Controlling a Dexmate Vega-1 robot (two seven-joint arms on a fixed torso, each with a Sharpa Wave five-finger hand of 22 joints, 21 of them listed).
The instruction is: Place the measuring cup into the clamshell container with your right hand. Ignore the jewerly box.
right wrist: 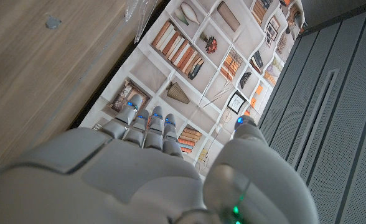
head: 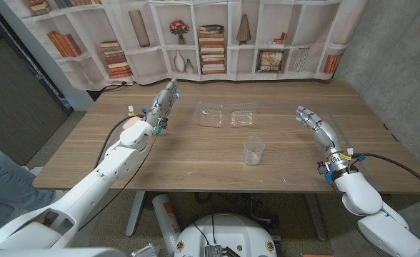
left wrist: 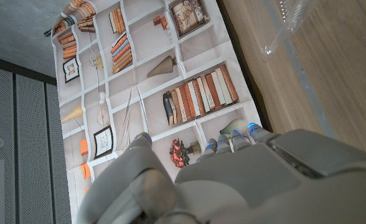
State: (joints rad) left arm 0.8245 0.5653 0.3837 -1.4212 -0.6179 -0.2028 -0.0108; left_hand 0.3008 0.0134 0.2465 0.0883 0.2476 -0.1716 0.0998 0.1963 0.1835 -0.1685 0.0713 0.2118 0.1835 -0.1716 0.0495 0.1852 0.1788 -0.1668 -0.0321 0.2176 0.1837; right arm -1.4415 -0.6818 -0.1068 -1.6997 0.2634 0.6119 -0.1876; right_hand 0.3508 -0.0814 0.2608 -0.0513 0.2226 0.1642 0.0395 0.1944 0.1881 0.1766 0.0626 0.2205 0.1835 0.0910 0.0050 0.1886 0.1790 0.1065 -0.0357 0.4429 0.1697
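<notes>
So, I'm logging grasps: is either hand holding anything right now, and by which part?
Nothing is held. The right hand and left hand are both open, apart from the measuring cup.

One clear plastic measuring cup (head: pixel 253 150) is standing on the wooden table (head: pixel 196 168), and there is just that one table. One clear clamshell container (head: pixel 228 116) is lying open beyond the cup, showing two joined halves. Two robot hands are reaching over the tabletop: the left hand (head: pixel 164 102) and the right hand (head: pixel 315 126), both holding nothing. One printed bookshelf backdrop (head: pixel 217 39) is hanging behind the table. One person's leg in jeans (head: pixel 3 178) is showing at the left edge.
</notes>
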